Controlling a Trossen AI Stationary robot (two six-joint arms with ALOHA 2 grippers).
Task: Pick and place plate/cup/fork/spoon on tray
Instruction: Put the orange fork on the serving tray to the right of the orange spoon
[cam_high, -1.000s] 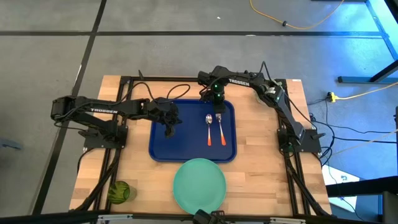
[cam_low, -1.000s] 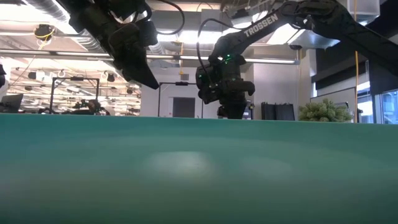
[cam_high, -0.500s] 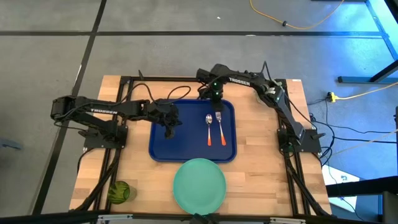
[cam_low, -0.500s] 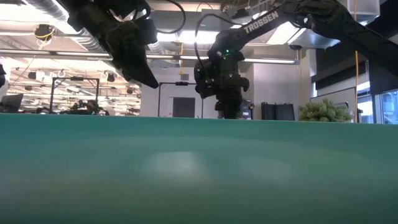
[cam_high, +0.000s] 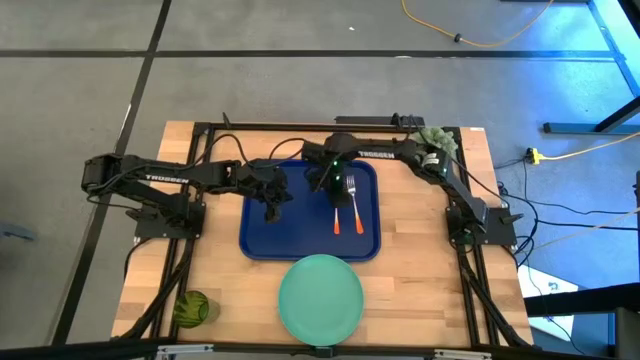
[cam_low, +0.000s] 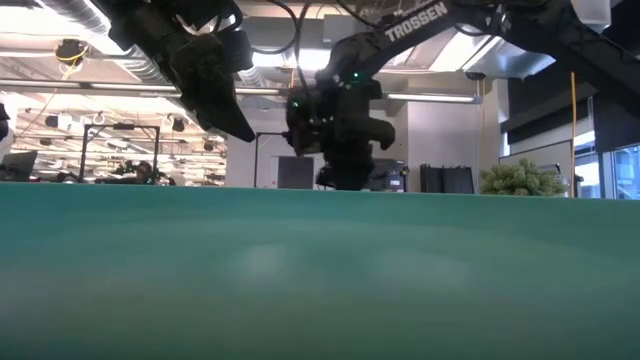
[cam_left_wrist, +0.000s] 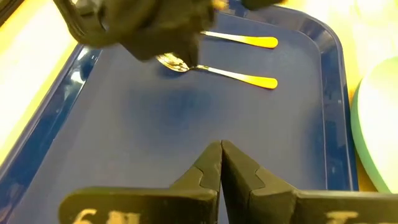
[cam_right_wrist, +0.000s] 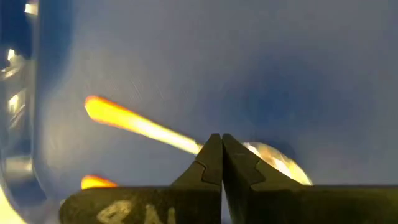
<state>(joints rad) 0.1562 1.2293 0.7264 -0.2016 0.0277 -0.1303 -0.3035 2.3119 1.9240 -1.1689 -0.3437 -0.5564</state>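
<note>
The dark blue tray (cam_high: 262, 232) lies mid-table. The spoon (cam_left_wrist: 217, 71) and the fork (cam_high: 353, 208) lie side by side on its right half, orange handles toward the near edge. My right gripper (cam_high: 334, 186) is shut and stands over the spoon's neck (cam_right_wrist: 186, 144), hiding the bowl from above. My left gripper (cam_high: 272, 208) is shut and empty over the tray's left half (cam_left_wrist: 124, 137). The mint-green plate (cam_high: 320, 297) lies flat on the table near the front edge. The dark-green cup (cam_high: 192, 308) stands at the near left corner. My right gripper's shut fingertips (cam_right_wrist: 211, 152) point down over the spoon's neck, between the bowl (cam_right_wrist: 277, 162) and the orange handle (cam_right_wrist: 134, 123). I cannot tell whether they touch it. The spoon lies flat on the tray.
A pale green fuzzy plant (cam_high: 436, 138) sits at the far right corner. The plate's rim fills the lower part of the low view (cam_low: 320, 290). Bare wood lies on both sides of the tray.
My right gripper has gone from the tray's far edge toward the near edge and a little left, and now stands over the spoon. The spoon and fork have not moved.
</note>
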